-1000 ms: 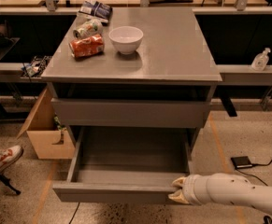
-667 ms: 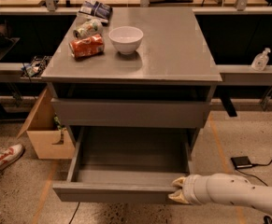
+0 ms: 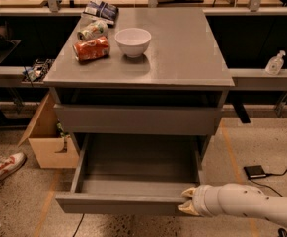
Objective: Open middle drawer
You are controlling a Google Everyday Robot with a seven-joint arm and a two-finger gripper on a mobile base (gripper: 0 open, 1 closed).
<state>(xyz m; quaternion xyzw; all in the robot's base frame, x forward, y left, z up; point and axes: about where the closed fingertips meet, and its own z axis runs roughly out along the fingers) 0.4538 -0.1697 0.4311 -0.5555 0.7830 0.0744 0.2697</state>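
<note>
The middle drawer (image 3: 123, 204) is staying pulled out, unmoved; opening is looking complete. The gripper (image 3: 186, 202) is still sitting at the right end of the drawer front, and its grip cannot be told.

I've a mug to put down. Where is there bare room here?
The top's right half, from the bowl to the right edge, is bare. So is the open drawer's floor. Crowded: the top's left rear, around the can; the gripper sits at the drawer's front right corner.
</note>
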